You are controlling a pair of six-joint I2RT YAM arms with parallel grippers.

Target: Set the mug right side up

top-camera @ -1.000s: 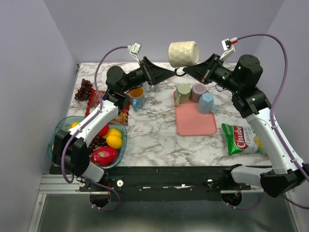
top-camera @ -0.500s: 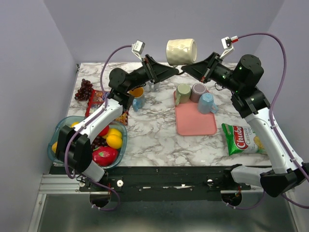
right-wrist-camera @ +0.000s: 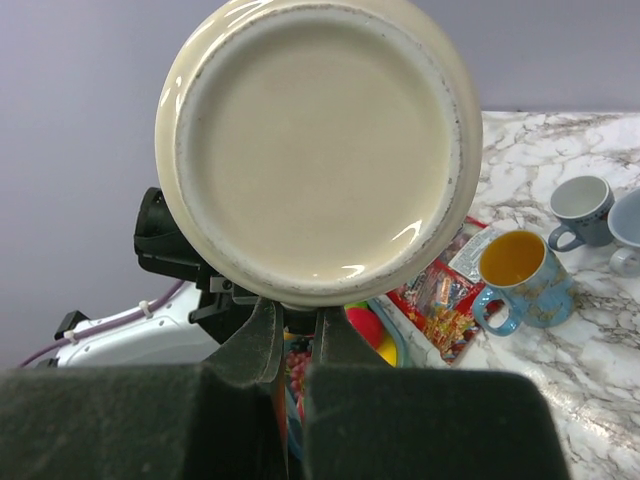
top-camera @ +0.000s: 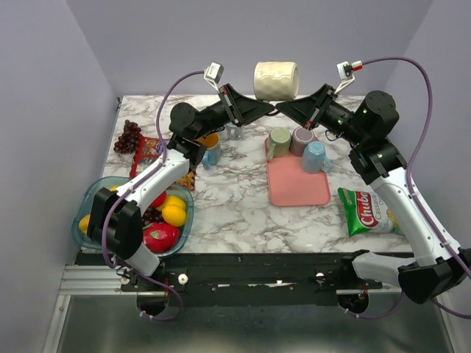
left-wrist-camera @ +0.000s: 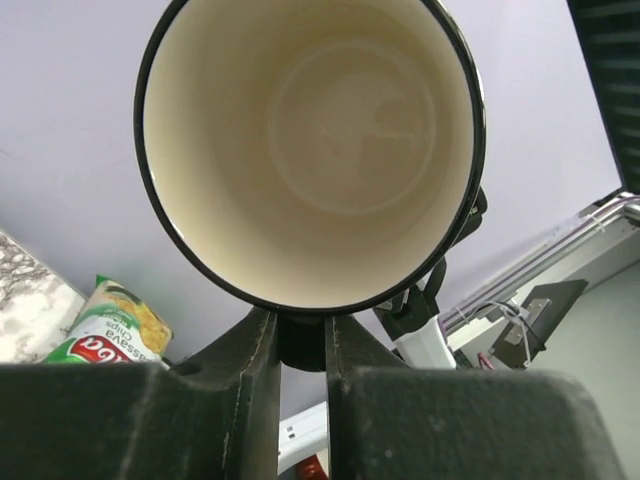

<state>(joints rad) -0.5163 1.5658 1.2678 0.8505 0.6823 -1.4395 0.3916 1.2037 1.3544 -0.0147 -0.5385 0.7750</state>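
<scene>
Cream mug (top-camera: pixel 277 79) aloft, rim facing left pincer (left-wrist-camera: pixel 300 338), base right pincer (right-wrist-camera: pixel 294 324).

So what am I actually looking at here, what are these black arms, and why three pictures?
Two robot arms are bolted at the near edge of a marble table. The wide picture comes from a fixed camera above; the other two from small cameras on each arm's wrist. Both the left gripper and right gripper seem to pinch the dark handle of a cream mug, held on its side in the air: the left camera looks into its mouth, the right sees its base. On the table lie a pink tray with three mugs, a chip bag, a fruit bowl, and grapes.
</scene>
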